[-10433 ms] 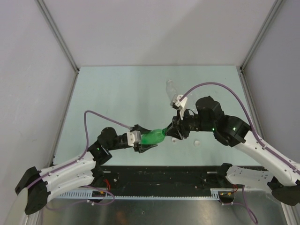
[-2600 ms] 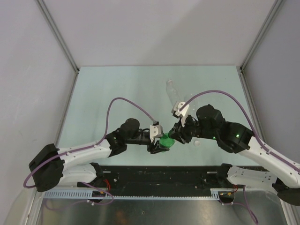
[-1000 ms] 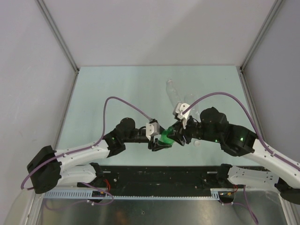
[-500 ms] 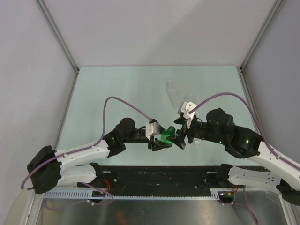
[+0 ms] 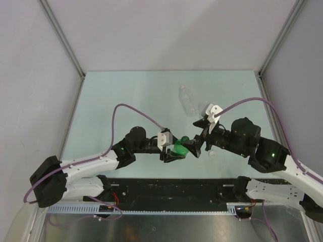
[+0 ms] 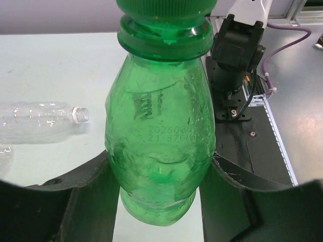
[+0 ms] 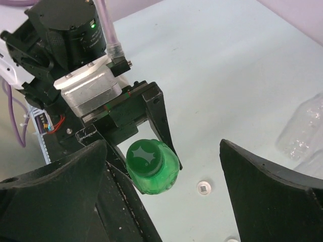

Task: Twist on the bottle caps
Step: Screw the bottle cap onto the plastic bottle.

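Note:
A translucent green bottle (image 6: 160, 136) stands upright between my left gripper's (image 6: 161, 194) fingers, which are shut on its lower body. A dark green cap (image 7: 146, 157) sits on its neck. My right gripper (image 7: 163, 151) is open wide, one finger on each side of the cap and well apart from it. From above, the left gripper (image 5: 177, 151) and right gripper (image 5: 198, 145) meet near the table's front middle. A clear ribbed bottle (image 6: 38, 120) lies on its side with its neck bare. A small white cap (image 7: 203, 187) lies on the table just beyond the green bottle.
The clear bottle (image 5: 187, 100) lies on the pale green table (image 5: 126, 101) behind the grippers, with another clear one (image 7: 315, 169) beside it. A second white cap (image 7: 232, 240) shows at the bottom edge of the right wrist view. Grey walls close in the table's sides and back.
My right gripper has opened and drawn back to the right, off the green cap. The cap stays on the green bottle. The left arm has moved sideways.

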### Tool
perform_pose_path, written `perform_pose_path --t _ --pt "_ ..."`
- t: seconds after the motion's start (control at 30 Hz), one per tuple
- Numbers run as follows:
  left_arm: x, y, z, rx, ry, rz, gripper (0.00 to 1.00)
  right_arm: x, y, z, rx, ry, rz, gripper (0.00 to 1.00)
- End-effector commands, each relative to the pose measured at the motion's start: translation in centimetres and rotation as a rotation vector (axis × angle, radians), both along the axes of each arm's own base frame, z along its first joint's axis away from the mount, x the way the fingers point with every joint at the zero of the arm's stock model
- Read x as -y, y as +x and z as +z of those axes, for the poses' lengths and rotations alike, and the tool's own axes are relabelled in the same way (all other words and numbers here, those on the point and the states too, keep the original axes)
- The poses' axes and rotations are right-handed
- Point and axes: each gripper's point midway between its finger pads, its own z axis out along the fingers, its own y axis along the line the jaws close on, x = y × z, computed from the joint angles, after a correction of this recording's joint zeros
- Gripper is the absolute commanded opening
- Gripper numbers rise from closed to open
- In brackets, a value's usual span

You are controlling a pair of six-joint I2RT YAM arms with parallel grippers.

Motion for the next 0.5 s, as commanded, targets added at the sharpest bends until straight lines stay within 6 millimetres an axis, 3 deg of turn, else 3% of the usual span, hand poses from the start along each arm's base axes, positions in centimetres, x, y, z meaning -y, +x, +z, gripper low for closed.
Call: perform_pose_path --t 0.0,0.17,0.3,0.47 --pt "0.3 0.1 0.9 0.034 -0.032 -0.007 0.00 0.7 0.6 1.3 -0.046 0.078 -0.088 0.98" --pt "0.3 0.3 0.0 0.036 -0.012 0.000 0.00 1.4 0.2 0.0 -0.087 0.036 -0.099 0.95" --pt "0.5 0.4 -0.6 0.028 0.001 -0.003 0.00 0.5 -0.5 0.0 -0.079 0.026 -0.027 0.94" --pt "0.6 0.3 -0.7 0.020 0.005 -0.012 0.00 0.3 0.6 -0.9 -0.073 -0.017 -0.071 0.88"
